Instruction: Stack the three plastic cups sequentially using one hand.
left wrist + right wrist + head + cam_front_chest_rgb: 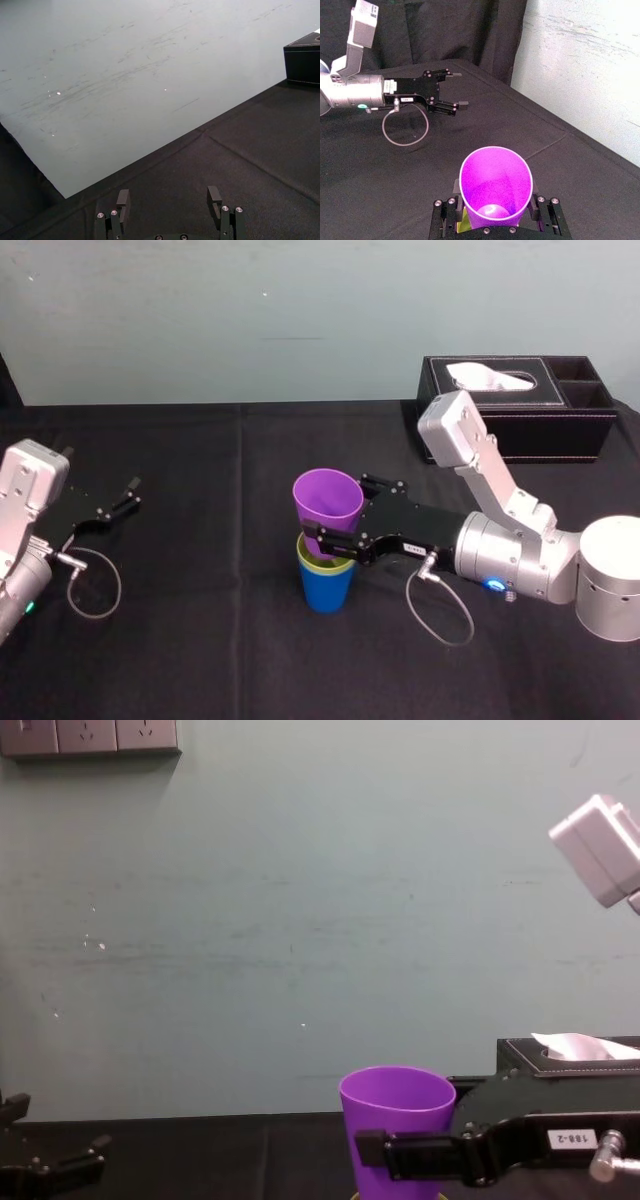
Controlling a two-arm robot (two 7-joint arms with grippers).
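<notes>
So, starting on the left: my left pincer point(128, 492) is parked low over the black table point(200, 630), off at the left side, well apart from the cups. Its fingers are spread with nothing between them. The left wrist view shows the left pincer point(170, 197) with bare cloth past the tips, and the right wrist view catches it point(456, 91) from across the table, fingers splayed.

Middle of the table is where the action is. The blue cup point(327, 590) stands upright on the cloth, and the yellow-green cup point(322, 561) sits nested inside it, just its rim sticking out. My right pincer point(340, 508) reaches in from the right and is clamped on the purple cup point(328, 498), one finger on each side of its body. That cup is tilted, mouth leaning up and to the left, base right above the yellow-green cup's mouth. Can't tell if it's touching the rim, because my finger hides that spot. From the right wrist I look straight down into the purple cup point(495, 180), with the right pincer point(495, 206) hugging it. The chest view has the cup point(397, 1105) side-on.

Far right at the back is the tissue box point(520, 410), well apart from the cups.
</notes>
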